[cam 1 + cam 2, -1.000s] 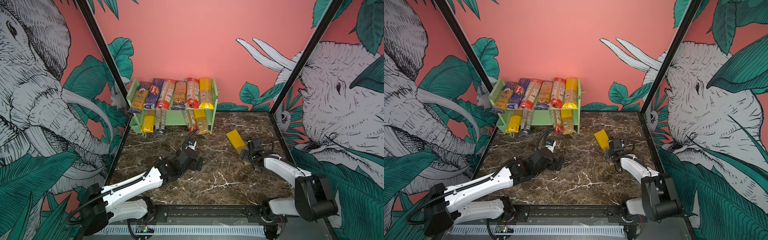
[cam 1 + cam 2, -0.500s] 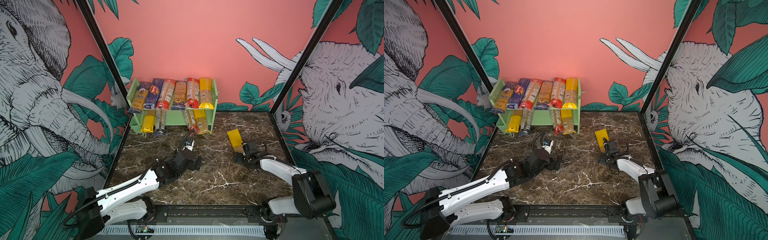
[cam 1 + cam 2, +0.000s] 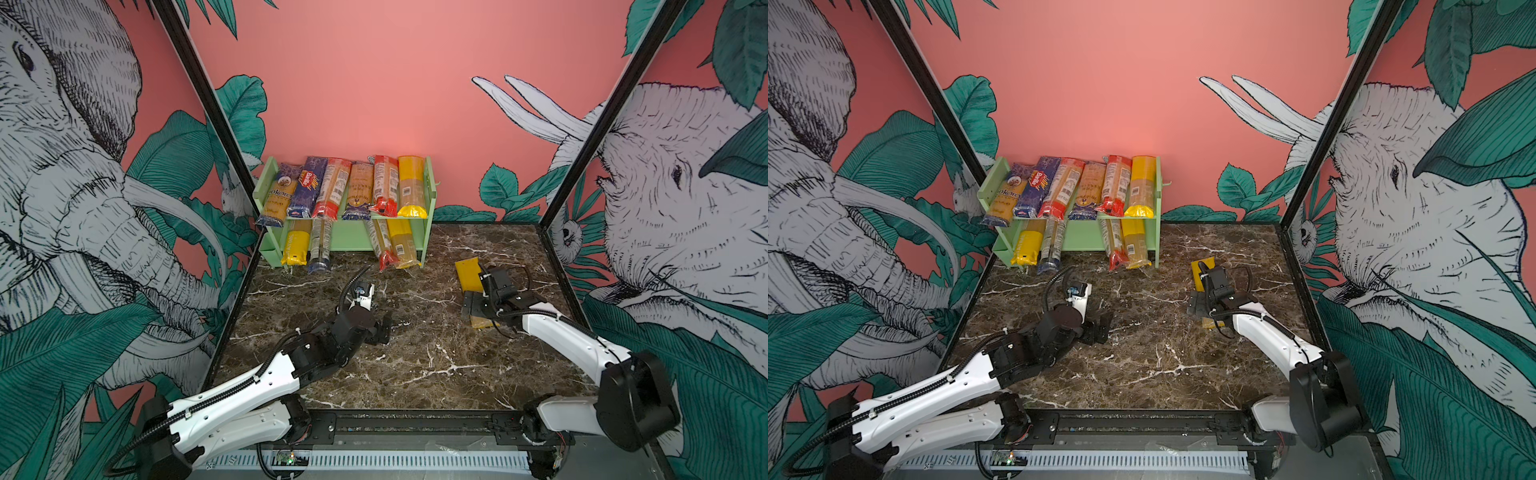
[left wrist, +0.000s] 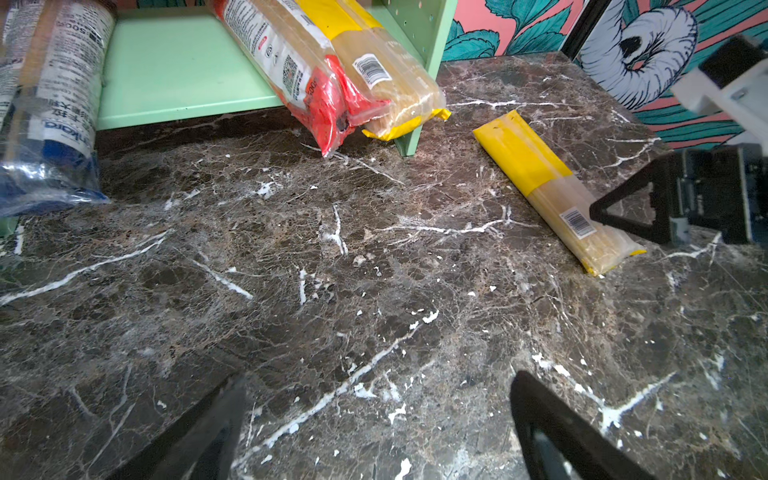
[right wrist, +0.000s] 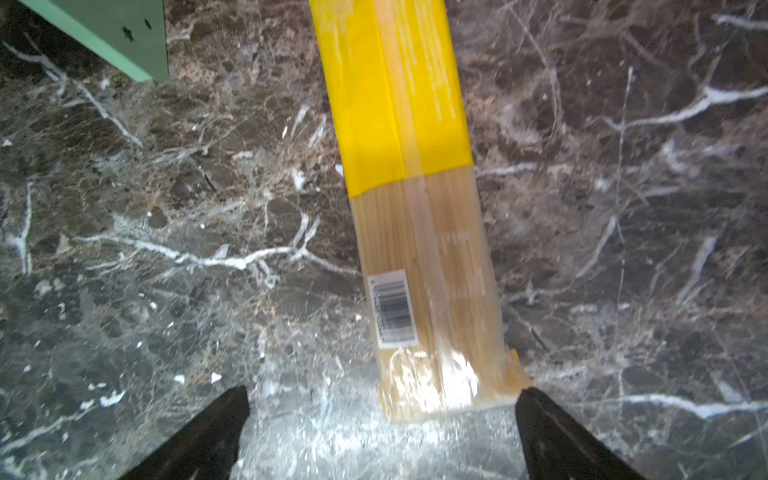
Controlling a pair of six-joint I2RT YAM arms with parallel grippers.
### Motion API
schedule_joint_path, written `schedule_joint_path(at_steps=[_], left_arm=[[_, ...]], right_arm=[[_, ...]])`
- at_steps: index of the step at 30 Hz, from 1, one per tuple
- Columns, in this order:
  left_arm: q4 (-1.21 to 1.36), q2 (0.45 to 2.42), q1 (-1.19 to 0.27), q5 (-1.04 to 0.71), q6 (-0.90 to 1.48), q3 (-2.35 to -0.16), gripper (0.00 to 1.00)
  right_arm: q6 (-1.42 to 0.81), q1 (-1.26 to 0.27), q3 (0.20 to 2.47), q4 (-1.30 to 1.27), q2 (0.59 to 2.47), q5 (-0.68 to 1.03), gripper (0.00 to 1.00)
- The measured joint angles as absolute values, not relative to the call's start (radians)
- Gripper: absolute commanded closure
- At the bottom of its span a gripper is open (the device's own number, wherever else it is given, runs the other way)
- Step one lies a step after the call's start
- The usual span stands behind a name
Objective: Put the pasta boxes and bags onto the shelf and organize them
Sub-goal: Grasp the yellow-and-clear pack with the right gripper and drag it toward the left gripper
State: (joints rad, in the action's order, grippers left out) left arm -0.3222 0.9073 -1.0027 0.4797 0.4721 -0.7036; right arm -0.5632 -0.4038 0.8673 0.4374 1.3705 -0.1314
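- Straddling the clear end of the yellow-ended pasta pack (image 5: 407,187), the right gripper (image 5: 384,411) is holding its jaws wide, gripping nothing
- That pack is lying flat on the marble table (image 3: 415,365), near the shelf (image 3: 351,239) but not touching it
- Ten other packs (image 3: 359,189) are resting on the two shelf tiers, several overhanging the front edges
- The left gripper (image 4: 380,384) is hovering over mid-table, jaws wide and empty

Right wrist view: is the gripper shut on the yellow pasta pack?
No, the right gripper stands wide open and the yellow pasta pack lies flat on the table.
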Motion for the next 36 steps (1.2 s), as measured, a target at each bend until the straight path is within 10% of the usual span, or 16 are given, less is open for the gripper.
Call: schedule_joint_path(at_steps=[18, 26, 36], left_arm=[[-0.393, 0.820, -1.003, 0.546, 0.477, -0.681, 0.01], [-0.417, 0.784, -1.003, 0.562, 0.482, -0.668, 0.01], [-0.469, 0.690, -1.003, 0.599, 0.497, -0.646, 0.01]], right_arm=[[-0.475, -0.316, 1.001, 0.408, 1.712, -0.146, 0.03], [-0.473, -0.313, 1.006, 0.382, 1.743, -0.073, 0.60], [-0.552, -0.465, 0.909, 0.331, 1.653, -0.052, 0.75]])
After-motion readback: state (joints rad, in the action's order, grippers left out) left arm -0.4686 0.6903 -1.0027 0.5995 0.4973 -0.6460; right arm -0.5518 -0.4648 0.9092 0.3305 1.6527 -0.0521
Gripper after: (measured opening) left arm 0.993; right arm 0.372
